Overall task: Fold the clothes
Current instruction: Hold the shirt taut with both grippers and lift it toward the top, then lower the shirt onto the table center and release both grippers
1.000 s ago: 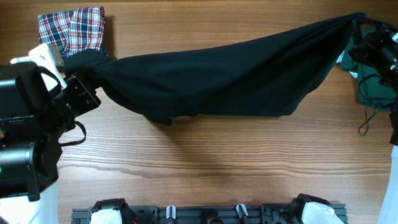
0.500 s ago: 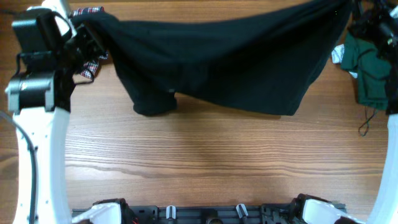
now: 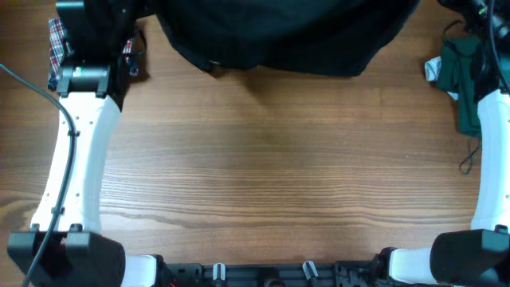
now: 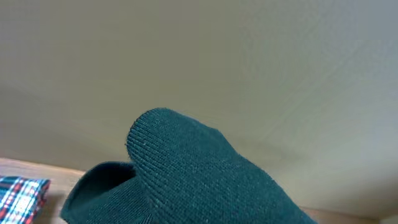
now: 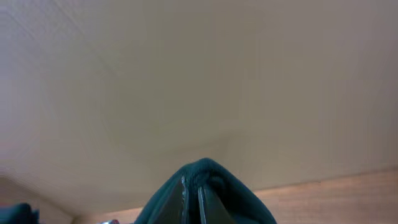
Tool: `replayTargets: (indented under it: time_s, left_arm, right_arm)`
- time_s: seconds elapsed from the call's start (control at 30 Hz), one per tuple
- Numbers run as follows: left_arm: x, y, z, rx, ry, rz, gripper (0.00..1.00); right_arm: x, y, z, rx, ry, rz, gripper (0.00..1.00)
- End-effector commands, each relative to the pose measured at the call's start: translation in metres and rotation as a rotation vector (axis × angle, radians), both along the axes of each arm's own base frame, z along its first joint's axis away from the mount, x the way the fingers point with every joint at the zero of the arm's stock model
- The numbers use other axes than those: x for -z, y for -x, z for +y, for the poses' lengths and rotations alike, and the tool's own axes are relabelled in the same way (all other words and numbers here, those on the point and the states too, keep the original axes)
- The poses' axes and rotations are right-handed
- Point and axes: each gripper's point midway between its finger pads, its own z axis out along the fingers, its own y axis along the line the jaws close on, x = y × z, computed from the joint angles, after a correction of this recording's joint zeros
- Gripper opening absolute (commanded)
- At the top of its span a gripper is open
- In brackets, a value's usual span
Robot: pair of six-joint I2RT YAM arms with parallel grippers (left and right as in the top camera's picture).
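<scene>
**One black shirt strung along the far edge, both grips clamped on it**

One large black shirt [image 3: 287,36] hangs spread between your two arms at the far side of the table [image 3: 263,175]. Its top is cut off by the upper edge of the overhead view, and its lower edge sags in an uneven line just over the wood. In each wrist view a bunched peak of this cloth fills the bottom of the picture and reads dark teal against a pale wall. It buries the left fingers, but you can see the right fingertips. Both grippers are closed tight, the left on one end of the shirt and the right on the other.

To your left, the plaid garment [image 3: 56,40] lies in the far corner, partly behind the left arm [image 3: 80,159]. To your right, the green garment [image 3: 462,88] lies near the table's side edge, touching or just beside the right arm [image 3: 488,159], with a thin dark cord [image 3: 470,155] close by.

Between the two arms, from the shirt's hem down to the black rail [image 3: 271,275] at the near edge, you have a broad stretch of bare wood
</scene>
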Motion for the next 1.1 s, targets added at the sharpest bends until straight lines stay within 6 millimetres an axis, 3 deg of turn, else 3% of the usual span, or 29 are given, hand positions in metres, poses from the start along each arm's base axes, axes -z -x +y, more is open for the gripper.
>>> replayTargets:
  time_s: [0.0, 0.17, 0.33, 0.67, 0.8, 0.83, 0.87, 0.97, 1.07]
  left_arm:
    - [0.032, -0.018, 0.001, -0.009, -0.020, 0.069, 0.04]
    - [0.097, -0.016, 0.000, -0.007, -0.023, 0.285, 0.06]
    - [0.139, 0.018, -0.001, 0.009, -0.024, 0.512, 0.09]
    - [0.166, 0.111, -0.005, 0.036, -0.007, 0.861, 0.09]
    - [0.173, 0.123, -0.004, 0.035, -0.009, 0.919, 0.15]
    - [0.173, 0.124, -0.004, 0.036, -0.008, 0.919, 0.23]
    - [0.173, 0.124, -0.004, 0.035, -0.009, 0.919, 0.42]
    - [0.174, 0.124, -0.004, 0.035, -0.009, 0.920, 0.72]
    - [0.174, 0.125, -0.004, 0.035, -0.009, 0.927, 0.77]
  right_arm:
    - [-0.008, 0.003, 0.005, -0.029, 0.017, -0.014, 0.04]
    - [0.033, 0.010, 0.006, -0.036, 0.020, 0.150, 0.04]
    - [0.066, 0.022, 0.005, -0.021, -0.008, 0.301, 0.04]
    - [0.133, 0.066, 0.007, -0.025, 0.022, 0.623, 0.04]
    - [0.144, 0.071, -0.005, 0.038, 0.070, 0.673, 0.04]
    - [0.146, 0.072, -0.006, 0.041, 0.076, 0.679, 0.04]
    - [0.147, 0.073, -0.006, 0.043, 0.078, 0.685, 0.07]
    - [0.149, 0.074, -0.010, 0.066, 0.090, 0.696, 0.33]
    - [0.150, 0.074, -0.012, 0.072, 0.094, 0.699, 0.65]
